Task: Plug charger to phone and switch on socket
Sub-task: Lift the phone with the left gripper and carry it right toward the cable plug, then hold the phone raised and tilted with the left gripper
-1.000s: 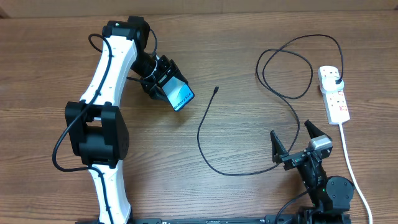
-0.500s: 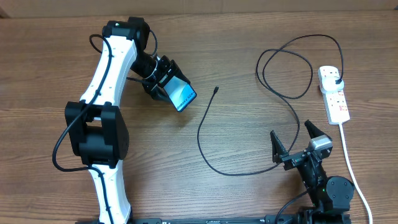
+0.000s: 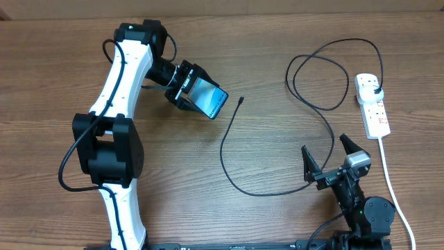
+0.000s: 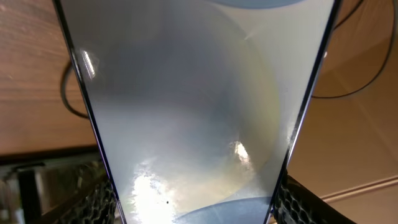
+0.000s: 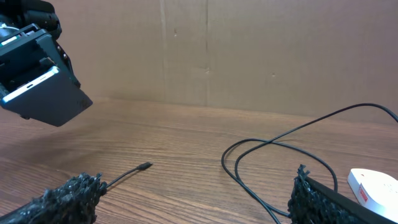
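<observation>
Overhead: high up, looking straight down on whole table (image 3: 277, 55), arm bases at 6 o'clock edge.
Left wrist: hard against phone (image 4: 199, 112) screen (glass fills about half of frame).
Right wrist: low over tabletop, near level, facing 12 o'clock toward cardboard wall (image 5: 249, 50).
Overhead and right wrist share: phone, cable (image 3: 222, 147) tip, power strip (image 3: 373, 104).
</observation>
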{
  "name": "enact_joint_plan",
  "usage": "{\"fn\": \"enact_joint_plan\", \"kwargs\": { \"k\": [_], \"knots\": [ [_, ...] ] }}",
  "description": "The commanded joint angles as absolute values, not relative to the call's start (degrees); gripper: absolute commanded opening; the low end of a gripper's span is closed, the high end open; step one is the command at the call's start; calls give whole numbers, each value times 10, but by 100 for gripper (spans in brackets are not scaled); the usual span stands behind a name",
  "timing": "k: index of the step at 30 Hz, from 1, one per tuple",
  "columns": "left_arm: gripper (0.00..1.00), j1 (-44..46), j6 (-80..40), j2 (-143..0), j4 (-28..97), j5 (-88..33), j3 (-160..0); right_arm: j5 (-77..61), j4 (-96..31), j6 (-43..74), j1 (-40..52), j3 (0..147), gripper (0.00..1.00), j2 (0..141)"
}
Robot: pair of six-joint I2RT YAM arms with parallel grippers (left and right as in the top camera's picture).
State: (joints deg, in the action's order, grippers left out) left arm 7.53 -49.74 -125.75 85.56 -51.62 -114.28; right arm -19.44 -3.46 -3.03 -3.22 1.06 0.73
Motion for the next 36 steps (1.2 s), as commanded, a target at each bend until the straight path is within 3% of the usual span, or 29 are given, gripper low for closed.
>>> {"fn": "enact_joint_plan", "kwargs": {
  "k": [1,36],
  "knots": [
    [40,78,-544,-1257,857,-573,-1160,-191,-31,-31,-30,4,100,2],
    [41,79,-668,-1257,854,-611,-1160,-191,-31,-31,-30,4,100,2]
  ]
}}
